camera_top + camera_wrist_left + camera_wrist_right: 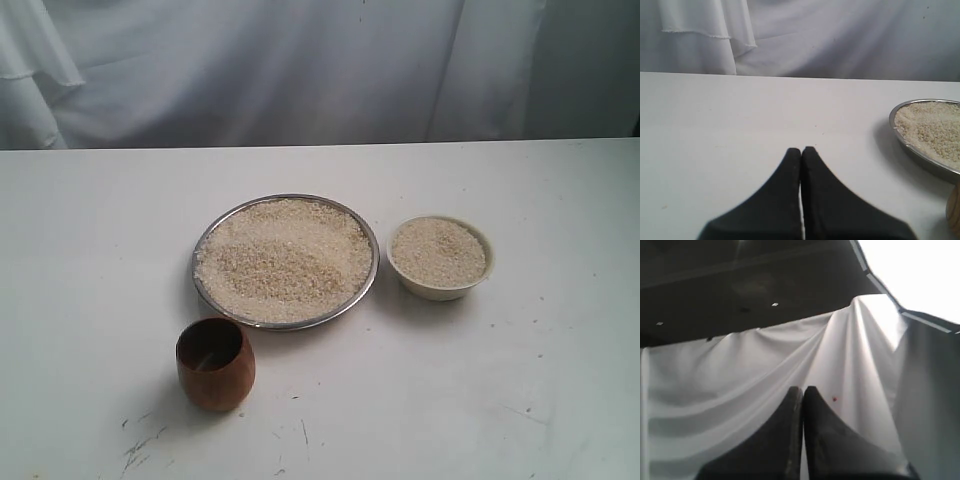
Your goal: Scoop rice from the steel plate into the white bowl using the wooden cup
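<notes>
White tabletop (100, 250), drape (300, 70) behind. I read left hand (801, 152) closed, empty, low over it; right hand (802, 390) closed, empty, facing drape. Beyond, wooden cup (215, 364) upright at 7 o'clock of steel plate (366, 292) heaped with rice (285, 258); white bowl (440, 290) at 3 o'clock, part-filled. I judge cup pickup pending: right hand must open first.

Soft, even light; the white bowl (440, 291) throws a faint shadow toward eight o'clock. The right wrist view is dim, with one patch overexposed.

Beige rice (285, 258), silver steel plate (205, 240), cream white bowl (440, 290), reddish-brown wooden cup (216, 378).
</notes>
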### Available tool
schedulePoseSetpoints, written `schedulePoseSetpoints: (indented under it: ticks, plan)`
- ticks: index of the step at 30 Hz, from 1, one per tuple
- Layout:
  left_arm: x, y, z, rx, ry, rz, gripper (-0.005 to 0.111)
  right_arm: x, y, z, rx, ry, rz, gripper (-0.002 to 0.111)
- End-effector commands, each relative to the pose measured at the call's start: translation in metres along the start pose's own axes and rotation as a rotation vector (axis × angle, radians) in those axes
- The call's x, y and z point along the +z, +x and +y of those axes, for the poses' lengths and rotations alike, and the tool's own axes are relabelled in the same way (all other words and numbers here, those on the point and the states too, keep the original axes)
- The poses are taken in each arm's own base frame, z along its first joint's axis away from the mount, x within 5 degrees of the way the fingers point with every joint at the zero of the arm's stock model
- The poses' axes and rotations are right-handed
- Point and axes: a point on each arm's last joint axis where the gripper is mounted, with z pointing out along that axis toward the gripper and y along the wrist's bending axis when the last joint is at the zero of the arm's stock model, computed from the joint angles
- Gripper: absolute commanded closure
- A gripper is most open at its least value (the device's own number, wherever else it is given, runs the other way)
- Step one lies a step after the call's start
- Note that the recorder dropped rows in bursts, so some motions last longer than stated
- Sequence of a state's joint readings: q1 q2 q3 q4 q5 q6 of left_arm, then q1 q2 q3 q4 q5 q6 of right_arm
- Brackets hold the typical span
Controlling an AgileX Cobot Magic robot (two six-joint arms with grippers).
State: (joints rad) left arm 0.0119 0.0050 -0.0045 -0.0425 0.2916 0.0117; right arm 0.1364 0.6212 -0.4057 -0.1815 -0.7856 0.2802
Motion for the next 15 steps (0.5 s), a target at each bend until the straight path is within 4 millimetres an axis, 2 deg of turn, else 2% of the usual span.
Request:
schedulePoseSetpoints:
  ticks: [1,4,8,15]
  plan:
    - [0.000,0.001,0.000,-0.004,0.002,-0.007,0.107,0.019,0.037,0.007,0.037,-0.118,0.142,0.108]
    - [0.000,0.001,0.000,-0.004,0.002,-0.007,0.107,0.026,0.070,0.012,0.073,-0.184,0.286,0.108]
    - [0.000,0.001,0.000,-0.004,0.002,-0.007,0.107,0.026,0.108,0.025,0.034,-0.328,0.440,0.108]
    - [0.000,0.001,0.000,-0.004,0.002,-0.007,0.107,0.019,0.154,0.046,0.066,-0.486,0.629,0.108]
